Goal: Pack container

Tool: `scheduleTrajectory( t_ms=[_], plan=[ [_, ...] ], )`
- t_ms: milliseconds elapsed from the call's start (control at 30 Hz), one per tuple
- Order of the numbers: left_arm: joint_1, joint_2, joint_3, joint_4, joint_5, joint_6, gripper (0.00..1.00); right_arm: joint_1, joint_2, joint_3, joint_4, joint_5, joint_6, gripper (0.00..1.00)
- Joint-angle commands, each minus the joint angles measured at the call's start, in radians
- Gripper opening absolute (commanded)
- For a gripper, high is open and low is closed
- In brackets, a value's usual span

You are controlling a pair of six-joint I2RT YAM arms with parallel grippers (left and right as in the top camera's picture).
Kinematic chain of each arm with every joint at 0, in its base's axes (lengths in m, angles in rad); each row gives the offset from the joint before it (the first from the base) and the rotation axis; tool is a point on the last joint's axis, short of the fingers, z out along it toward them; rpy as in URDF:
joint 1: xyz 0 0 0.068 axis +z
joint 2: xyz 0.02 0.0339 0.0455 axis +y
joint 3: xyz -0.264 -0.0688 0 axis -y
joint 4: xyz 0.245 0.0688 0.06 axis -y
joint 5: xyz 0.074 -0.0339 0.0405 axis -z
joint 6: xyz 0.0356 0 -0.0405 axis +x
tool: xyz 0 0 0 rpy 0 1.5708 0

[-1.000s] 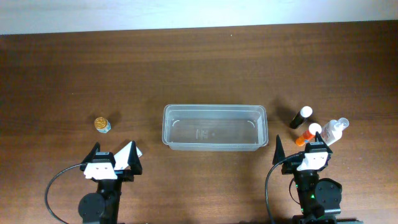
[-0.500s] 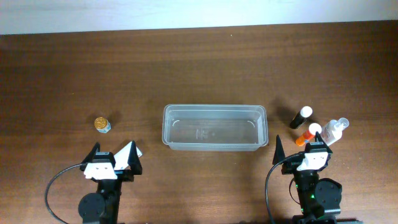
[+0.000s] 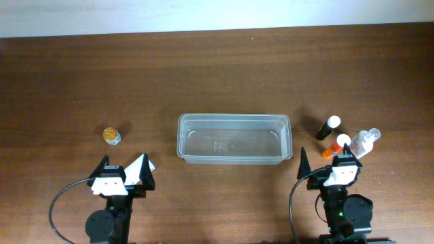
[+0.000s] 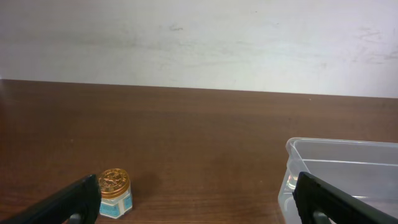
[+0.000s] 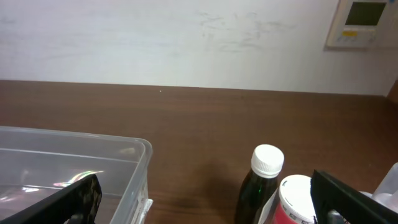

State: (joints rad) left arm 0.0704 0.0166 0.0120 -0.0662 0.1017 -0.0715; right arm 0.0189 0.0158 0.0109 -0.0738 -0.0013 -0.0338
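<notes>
The clear plastic container (image 3: 234,138) stands empty at the table's middle; its corner shows in the left wrist view (image 4: 348,168) and the right wrist view (image 5: 74,168). A small gold-lidded jar (image 3: 112,135) stands to its left, also in the left wrist view (image 4: 115,193). To its right lie a dark bottle with a white cap (image 3: 328,127), an orange bottle with a white cap (image 3: 336,146) and a clear white bottle (image 3: 363,141). My left gripper (image 3: 124,169) is open and empty near the front edge. My right gripper (image 3: 324,163) is open and empty, just in front of the bottles.
The dark bottle (image 5: 261,186) and the orange bottle (image 5: 292,202) stand between my right fingers in the right wrist view. A white wall runs behind the table's far edge. A wall panel (image 5: 360,22) hangs at the upper right.
</notes>
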Motion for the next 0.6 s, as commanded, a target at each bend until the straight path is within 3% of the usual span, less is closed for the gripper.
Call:
scheduleTrajectory(
  t_ms=[0,67,300,467,567],
  plan=[
    [-0.005,-0.006,-0.002,-0.002,0.015,0.008,0.99,-0.007,-0.006,-0.005,0.0,-0.019,0.121,0.98],
    [-0.005,-0.006,-0.002,-0.003,0.031,0.009,0.99,-0.007,-0.006,0.001,0.003,-0.06,0.185,0.98],
    [-0.005,0.038,0.105,-0.117,0.093,0.009,0.99,-0.007,0.032,0.136,-0.066,-0.096,0.185,0.98],
    [-0.004,0.192,0.281,-0.211,0.082,0.009,0.99,-0.007,0.191,0.372,-0.236,-0.016,0.185,0.98],
    [-0.004,0.373,0.448,-0.338,0.077,0.01,0.99,-0.011,0.381,0.604,-0.413,0.018,0.185,0.98]
  ],
)
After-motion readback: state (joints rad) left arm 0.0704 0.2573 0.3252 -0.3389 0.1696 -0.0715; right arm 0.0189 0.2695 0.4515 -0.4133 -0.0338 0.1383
